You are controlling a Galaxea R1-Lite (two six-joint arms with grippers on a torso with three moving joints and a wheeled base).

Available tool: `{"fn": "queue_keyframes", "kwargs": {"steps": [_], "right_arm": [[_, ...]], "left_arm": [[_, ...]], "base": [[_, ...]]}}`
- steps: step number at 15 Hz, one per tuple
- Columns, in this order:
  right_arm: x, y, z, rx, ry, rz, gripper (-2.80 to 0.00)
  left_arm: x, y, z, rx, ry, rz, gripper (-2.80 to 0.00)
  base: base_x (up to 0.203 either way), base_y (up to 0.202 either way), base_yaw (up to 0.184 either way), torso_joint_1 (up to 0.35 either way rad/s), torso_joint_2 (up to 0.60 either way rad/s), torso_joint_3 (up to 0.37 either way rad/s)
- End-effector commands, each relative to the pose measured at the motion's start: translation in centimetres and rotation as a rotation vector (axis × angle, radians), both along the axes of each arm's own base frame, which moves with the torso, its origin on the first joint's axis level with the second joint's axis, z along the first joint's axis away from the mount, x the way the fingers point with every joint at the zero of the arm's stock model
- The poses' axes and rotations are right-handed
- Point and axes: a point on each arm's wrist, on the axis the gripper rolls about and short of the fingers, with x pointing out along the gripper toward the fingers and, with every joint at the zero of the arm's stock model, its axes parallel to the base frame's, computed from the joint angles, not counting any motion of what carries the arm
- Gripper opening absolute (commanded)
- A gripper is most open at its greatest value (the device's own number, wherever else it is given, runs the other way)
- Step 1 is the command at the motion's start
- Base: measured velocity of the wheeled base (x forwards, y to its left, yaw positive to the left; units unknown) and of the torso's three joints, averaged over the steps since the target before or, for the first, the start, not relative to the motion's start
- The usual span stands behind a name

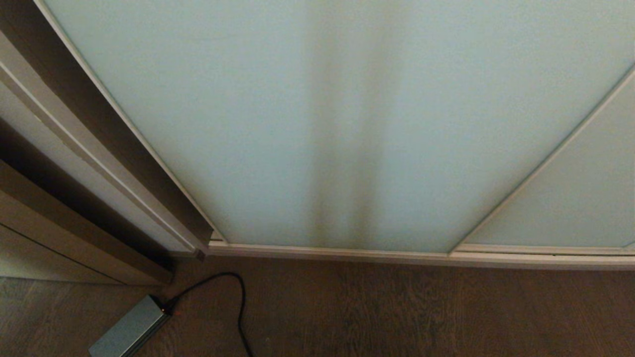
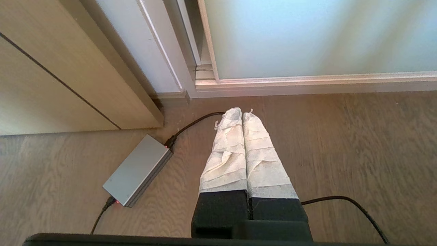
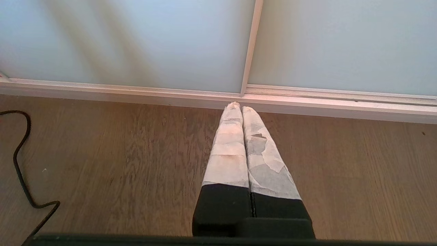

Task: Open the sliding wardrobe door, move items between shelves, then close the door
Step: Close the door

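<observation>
The sliding wardrobe door [image 1: 317, 124] fills the head view: frosted pale blue-green glass in a slim off-white frame, standing slightly open at its left edge. It also shows in the left wrist view [image 2: 307, 34] and the right wrist view [image 3: 129, 41]. Items and shelves are hidden behind it. My left gripper [image 2: 242, 114] hangs over the wooden floor short of the door's bottom rail, its tape-wrapped fingers pressed together and empty. My right gripper [image 3: 241, 108] points at the rail where two panels meet, also shut and empty. Neither arm shows in the head view.
A second glass panel [image 1: 575, 198] stands to the right. The beige wooden side frame [image 1: 74, 163] rises on the left. A grey power brick [image 2: 138, 170] with a black cable [image 2: 194, 122] lies on the floor [image 1: 397, 312] near the left corner.
</observation>
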Motion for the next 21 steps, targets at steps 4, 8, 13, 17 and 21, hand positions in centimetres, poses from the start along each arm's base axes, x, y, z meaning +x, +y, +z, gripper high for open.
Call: {"fn": "queue_keyframes", "kwargs": {"steps": [4,8,13,17,21], "right_arm": [[0.0,0.0,0.0,0.000,0.002,0.000,-2.80],[0.0,0.0,0.0,0.000,0.001,0.000,-2.80],[0.0,0.0,0.0,0.000,0.002,0.000,-2.80],[0.0,0.0,0.0,0.000,0.002,0.000,-2.80],[0.0,0.0,0.0,0.000,0.002,0.000,-2.80]], "left_arm": [[0.0,0.0,0.1,0.006,-0.003,0.004,-2.80],[-0.2,0.0,4.1,-0.006,-0.037,0.010,-2.80],[3.5,0.4,19.6,-0.097,-0.152,0.178,-2.80],[7.8,1.1,28.1,-0.163,-0.415,0.461,-2.80],[11.8,1.8,32.0,-0.181,-0.556,0.651,-2.80]], "base": [[0.000,0.000,0.000,0.000,0.00,0.000],[0.000,0.000,0.000,0.000,0.00,0.000],[0.000,0.000,0.000,0.000,0.00,0.000],[0.000,0.000,0.000,0.000,0.00,0.000],[0.000,0.000,0.000,0.000,0.00,0.000]]}}
